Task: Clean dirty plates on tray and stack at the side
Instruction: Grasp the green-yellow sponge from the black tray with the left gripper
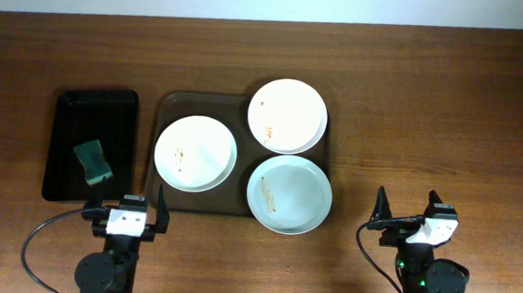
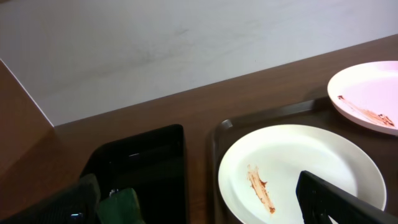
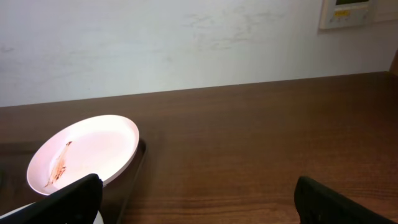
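— Overhead: three round, glossy plates (image 1: 195, 153), brown-smeared, lie on the dark, low-rimmed tray (image 1: 200, 103). The left pincer (image 1: 125, 203) and right pincer (image 1: 407, 198) wait on its near side, both spread and empty.
— Then I'd fetch the soft green sponge (image 1: 92, 161) from the black tray (image 1: 98, 112) left of it, pinched mid-body; slick glaze wants flat, firm wiping.

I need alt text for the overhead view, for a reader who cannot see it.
Three smeared white plates sit on a dark-brown tray on a wooden table. A black tray to its left holds a green sponge. The left end effector and right end effector are open, near the bottom edge.
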Controlling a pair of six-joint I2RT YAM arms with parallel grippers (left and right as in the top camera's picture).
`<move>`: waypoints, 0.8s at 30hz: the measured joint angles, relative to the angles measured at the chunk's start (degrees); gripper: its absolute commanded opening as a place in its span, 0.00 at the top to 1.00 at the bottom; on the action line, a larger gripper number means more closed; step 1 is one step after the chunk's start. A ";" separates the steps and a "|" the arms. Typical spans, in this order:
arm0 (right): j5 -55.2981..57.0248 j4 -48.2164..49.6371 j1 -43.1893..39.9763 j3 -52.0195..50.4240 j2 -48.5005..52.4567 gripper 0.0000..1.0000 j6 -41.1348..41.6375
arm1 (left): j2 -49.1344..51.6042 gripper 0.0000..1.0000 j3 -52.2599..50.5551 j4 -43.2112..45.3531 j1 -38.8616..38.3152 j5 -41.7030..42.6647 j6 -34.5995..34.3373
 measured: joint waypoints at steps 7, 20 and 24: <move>0.28 0.02 0.00 0.00 0.00 0.02 -7.69 | 0.00 0.01 0.00 0.00 0.00 0.00 0.00; -7.21 5.27 0.00 -0.11 0.00 0.02 -8.48 | 0.02 0.01 -0.07 5.88 0.00 5.95 0.04; -13.29 4.70 0.00 4.61 0.63 0.02 -8.13 | 0.55 0.01 2.38 3.85 0.00 10.05 0.00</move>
